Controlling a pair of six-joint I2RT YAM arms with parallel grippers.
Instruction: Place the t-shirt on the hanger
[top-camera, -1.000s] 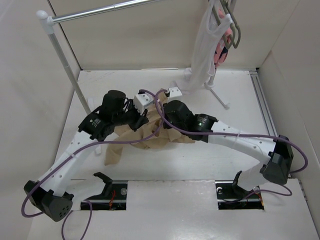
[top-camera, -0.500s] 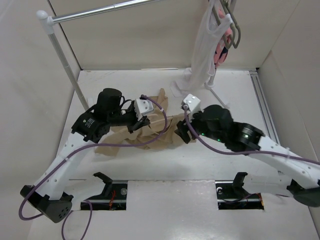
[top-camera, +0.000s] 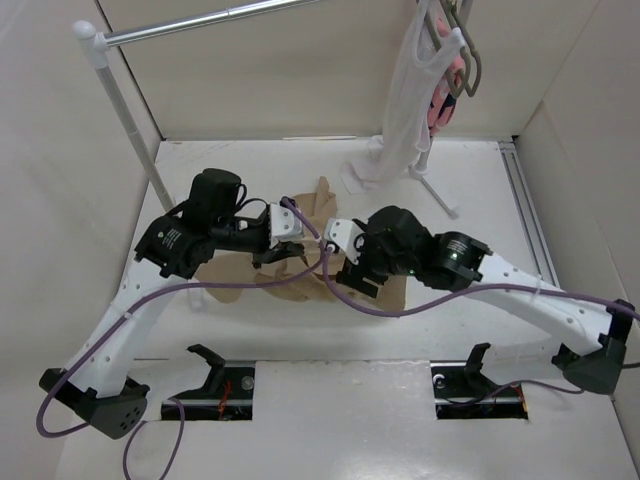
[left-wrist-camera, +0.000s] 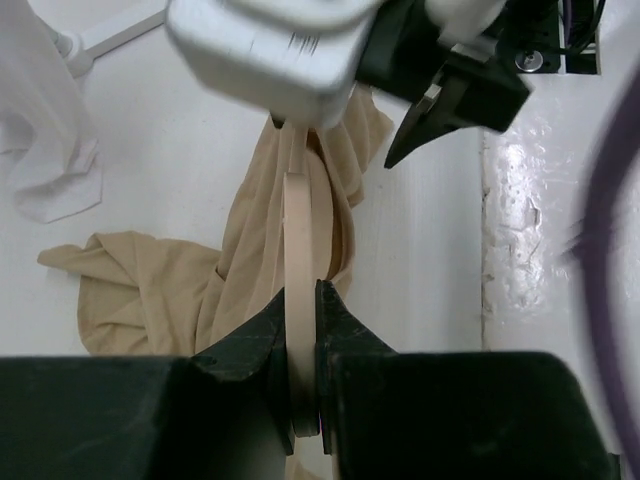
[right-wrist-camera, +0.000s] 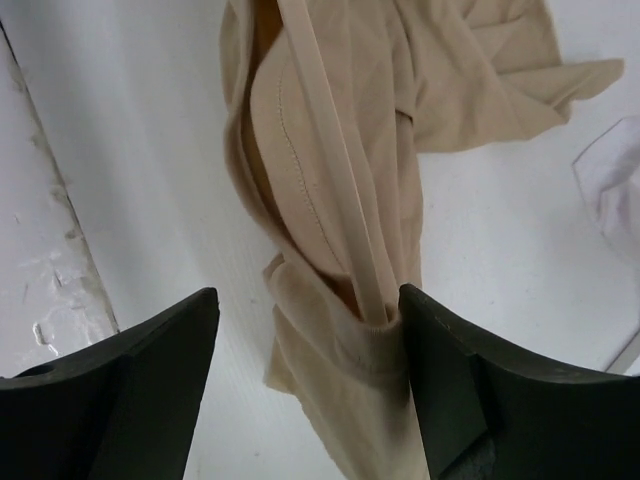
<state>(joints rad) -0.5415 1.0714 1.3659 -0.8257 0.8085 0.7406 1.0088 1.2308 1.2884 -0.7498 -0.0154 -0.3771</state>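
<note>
Much as a second back: tan short-sleeved fabric t-shirt (top-camera: 322, 198) still bunched under both arms across the middle of the white table (top-camera: 480, 200), with one flap reaching toward the far side. Not yet on the slim pale wood-coloured clothes hanger (left-wrist-camera: 297, 250). Only partly started, judging by the wrist views: hanger end tucked under a stitched fold of the cloth, the rest of the t-shirt trailing away to the left and far. Hook not visible anywhere.

Right arm: swung off to the right half a second back, letting go on the way; returned since to the right end of the cloth. Probably a regrasp, to pull fabric further over the hanger's shoulder.

Right claw (right-wrist-camera: 305, 300): spread wide, holding nothing. Poised over the hanger's end and the stitched fold, one finger to each side. Possibly brushing the cloth on the right side; cannot tell.

Left claw (left-wrist-camera: 300, 300): pressed together, clamped on the hanger's flat bar, keeping it edge-up over the table. Same grip as a second back.

Risk on closing: bar pinched together with the hem, dragging both instead of sliding the cloth on.
</note>
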